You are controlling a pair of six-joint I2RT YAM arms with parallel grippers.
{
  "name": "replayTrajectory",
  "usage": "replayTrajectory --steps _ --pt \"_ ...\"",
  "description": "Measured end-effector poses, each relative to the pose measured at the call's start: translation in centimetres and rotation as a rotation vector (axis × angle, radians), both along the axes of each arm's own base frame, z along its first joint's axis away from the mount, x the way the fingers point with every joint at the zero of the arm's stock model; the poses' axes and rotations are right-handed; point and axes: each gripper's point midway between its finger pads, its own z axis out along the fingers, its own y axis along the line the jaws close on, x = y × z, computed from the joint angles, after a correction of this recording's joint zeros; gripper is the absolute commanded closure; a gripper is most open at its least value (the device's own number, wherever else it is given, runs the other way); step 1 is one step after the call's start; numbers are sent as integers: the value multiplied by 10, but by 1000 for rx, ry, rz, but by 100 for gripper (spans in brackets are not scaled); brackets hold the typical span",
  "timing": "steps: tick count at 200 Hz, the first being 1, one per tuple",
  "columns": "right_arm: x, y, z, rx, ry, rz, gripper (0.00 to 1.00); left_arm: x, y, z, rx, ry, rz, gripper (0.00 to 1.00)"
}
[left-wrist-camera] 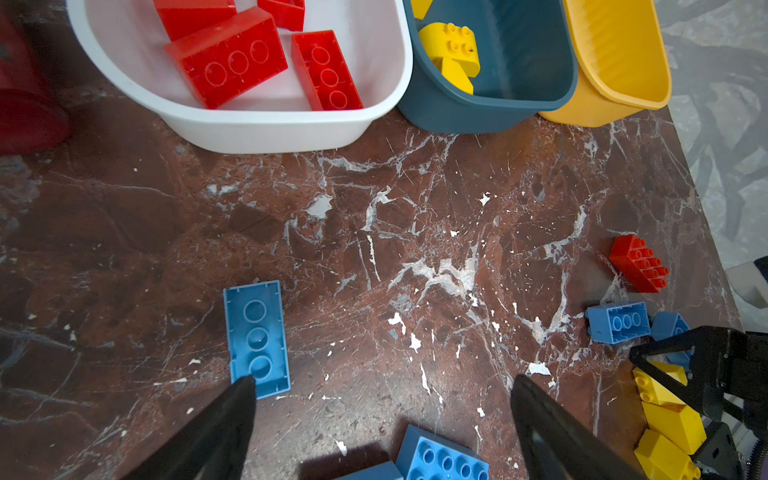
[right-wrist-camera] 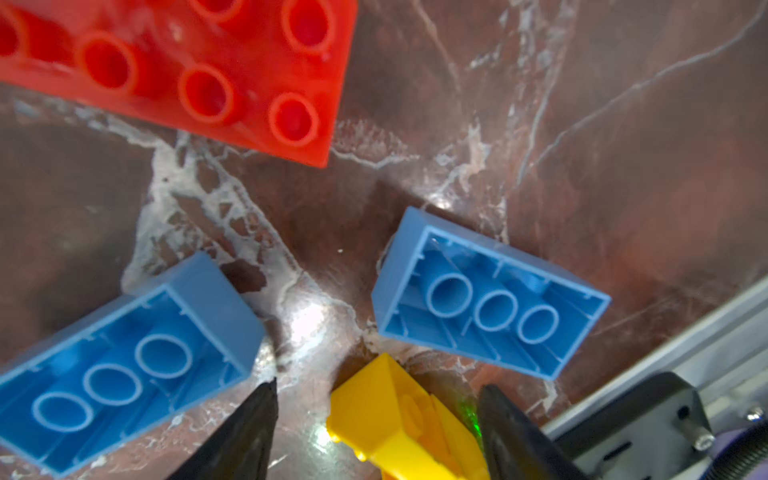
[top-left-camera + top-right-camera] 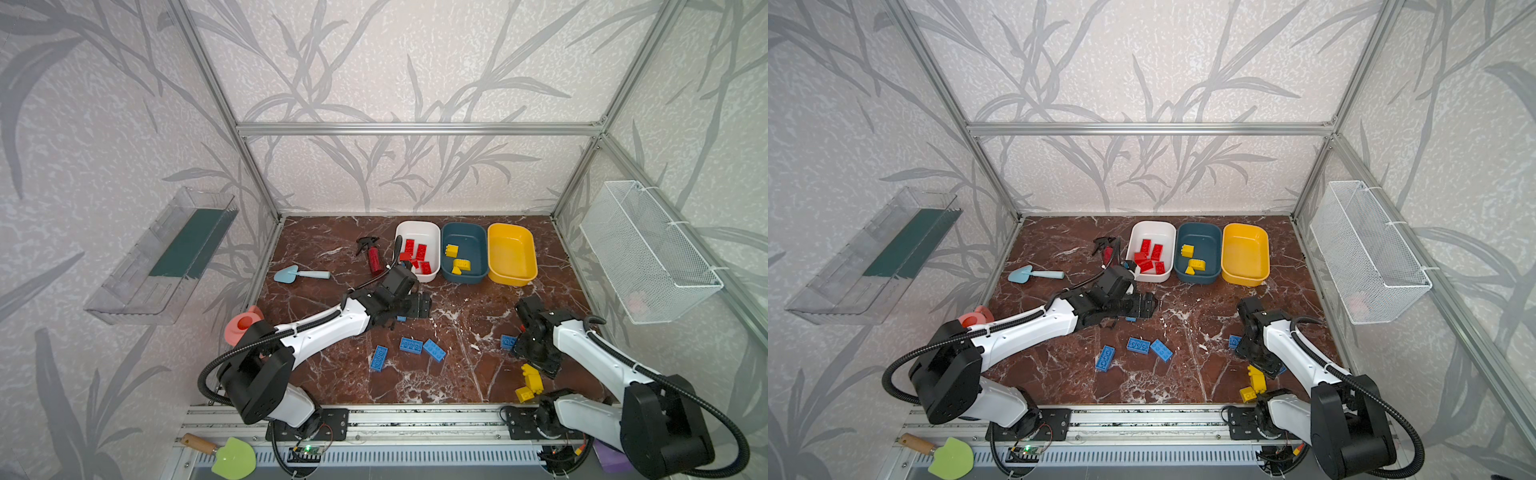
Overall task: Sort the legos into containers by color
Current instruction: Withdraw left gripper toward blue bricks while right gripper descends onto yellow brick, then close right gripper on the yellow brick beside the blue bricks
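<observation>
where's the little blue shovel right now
In both top views the blue shovel lies on the left side of the table, near the left wall, just left of the red spray bottle.

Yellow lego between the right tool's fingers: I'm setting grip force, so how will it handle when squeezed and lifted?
The yellow lego looks like rigid moulded plastic, so probably stiff and light. Its smooth sloped face could let it squirt from the right tool. Flat-sided, it should slide rather than roll.
</observation>
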Motion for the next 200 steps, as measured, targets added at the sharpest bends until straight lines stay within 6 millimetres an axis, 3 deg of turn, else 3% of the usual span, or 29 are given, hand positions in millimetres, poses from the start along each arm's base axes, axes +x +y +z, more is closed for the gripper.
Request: replayTrajectory --steps 116,158,200 --pt "11 15 -10 74 20 22 41 1 3 -2 10 -2 10 5" --pt "21 25 -9 126 -21 44 42 1 6 -5 21 -1 17 5" --pt "25 27 -6 138 -46 93 33 2 8 -5 23 -3 25 5"
